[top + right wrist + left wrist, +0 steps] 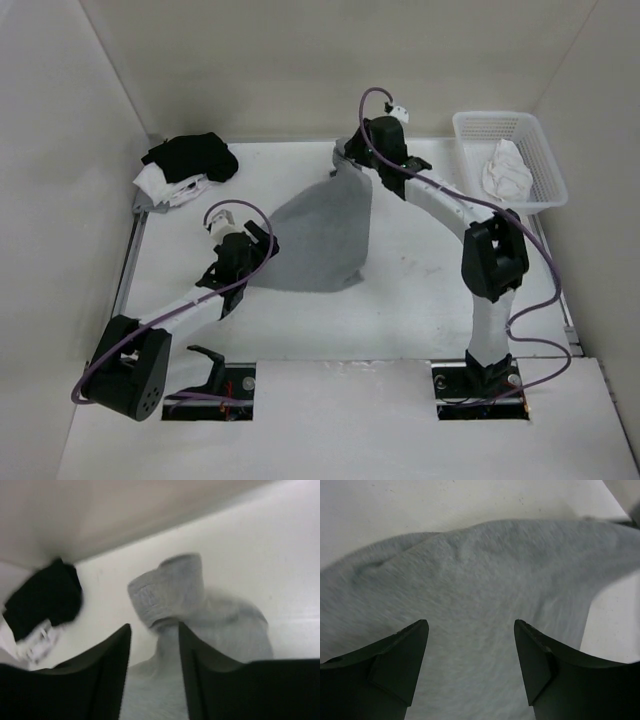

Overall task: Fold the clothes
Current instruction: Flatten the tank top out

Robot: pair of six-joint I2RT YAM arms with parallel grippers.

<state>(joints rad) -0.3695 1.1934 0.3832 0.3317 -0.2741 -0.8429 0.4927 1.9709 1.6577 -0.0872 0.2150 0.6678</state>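
No text, label, brand mark, number or sign can be read on anything in any of the three views.

One grey tank top (320, 240) on one desk (420, 290). To the far left of the top lies one black and white garment pile (185, 165). To its right stands one white basket (545, 160) holding one white cloth (505, 172). Two arms reach the top, the left arm (190, 305) and the right arm (440, 205). Each has one claw, two in all: the left claw (471, 625) and the right claw (154, 626).

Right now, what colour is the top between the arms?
The top is heather grey, clearest from left wrist.
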